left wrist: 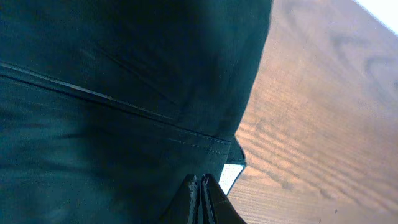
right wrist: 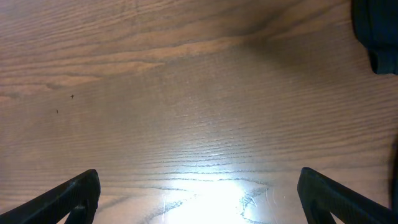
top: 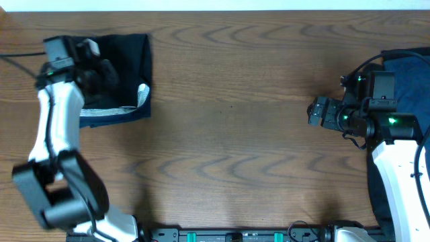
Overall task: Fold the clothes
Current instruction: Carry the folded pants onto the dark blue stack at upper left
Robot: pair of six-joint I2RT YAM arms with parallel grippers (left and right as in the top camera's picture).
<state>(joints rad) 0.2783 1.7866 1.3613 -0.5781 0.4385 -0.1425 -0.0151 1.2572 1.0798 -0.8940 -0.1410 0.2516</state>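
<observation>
Clothes [top: 121,54] lie at opposite ends of the table [top: 235,134]: navy pile [top: 410,74] right, folded black garment [top: 127,67] far left. Left gripper [left wrist: 200,190], fingers together, is in the air well above it; right gripper [right wrist: 196,186] hangs spread, idle over wood.

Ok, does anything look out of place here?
Only slightly: a pale grey waistband strip pokes out at the near right corner of the folded black garment, so its layers don't line up. Nothing looks spilled or damaged.
</observation>
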